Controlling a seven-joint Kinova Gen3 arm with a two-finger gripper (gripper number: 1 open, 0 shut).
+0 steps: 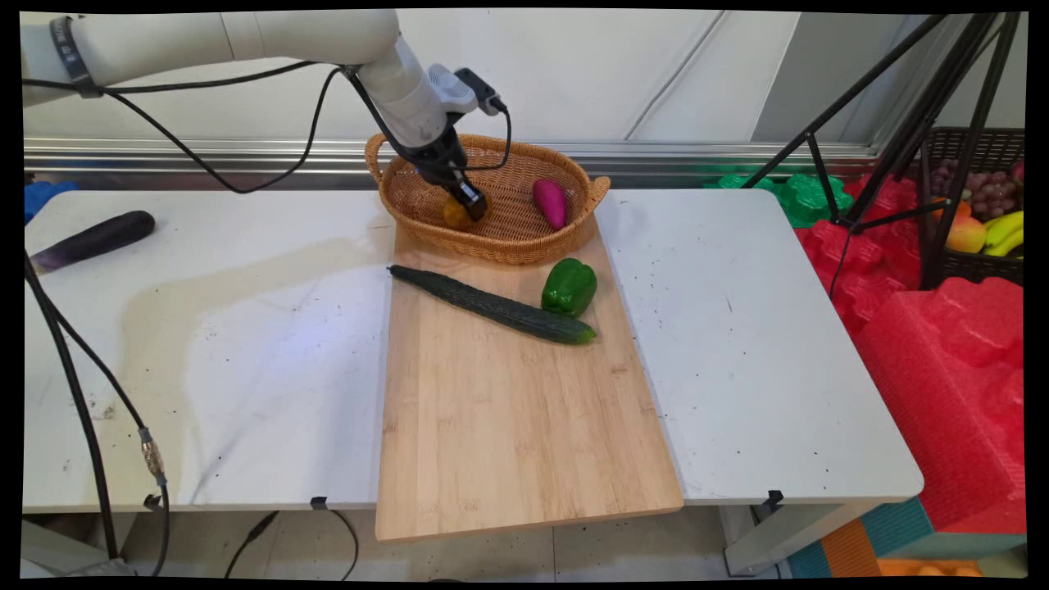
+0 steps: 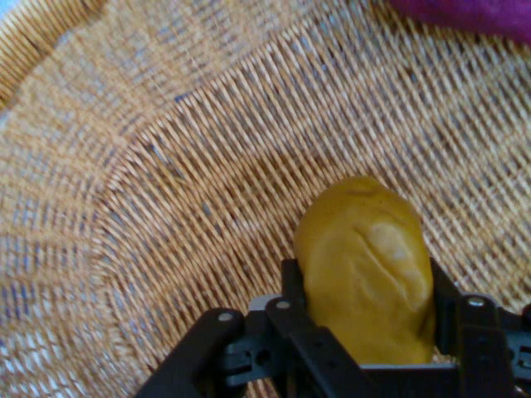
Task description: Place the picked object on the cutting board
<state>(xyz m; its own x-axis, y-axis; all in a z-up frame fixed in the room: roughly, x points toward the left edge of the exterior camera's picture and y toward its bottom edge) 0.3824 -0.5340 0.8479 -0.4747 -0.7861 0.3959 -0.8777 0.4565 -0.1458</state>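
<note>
while the black two-finger gripper [image 1: 471,205] [image 2: 365,278] reaches down inside the oval woven wicker basket [image 1: 492,254] [image 2: 166,207], its jaws stand on either side of a lumpy yellow-ochre vegetable-shaped piece [image 1: 455,215] [image 2: 361,232] and look pressed against its flanks, so i judge the piece clamped rather than merely straddled. the hand view shows the yellow piece filling the gap between the two black fingers [image 2: 292,286], its rounded end sticking out past their tips over the weave of the basket floor. whether it rests on that floor or hangs just clear of it cannot be told from either view. the piece lies in the left half of the basket as the main view shows it, below the left handle and near the front wall. a magenta-purple tapered root vegetable [image 1: 550,202] [image 2: 465,16] lies in the right half of the same basket, apart from the gripper. the basket sits at the far end of a long pale wooden cutting board [image 1: 508,426], which lies across the white table [image 1: 246,369] and overhangs its near edge. just in front of the basket on the board lie a long dark green cucumber [image 1: 492,305], set slantwise, and a glossy green bell pepper [image 1: 569,286] touching or nearly touching its right end. a dark purple eggplant [image 1: 92,239] lies well apart at the table's far left.
</note>
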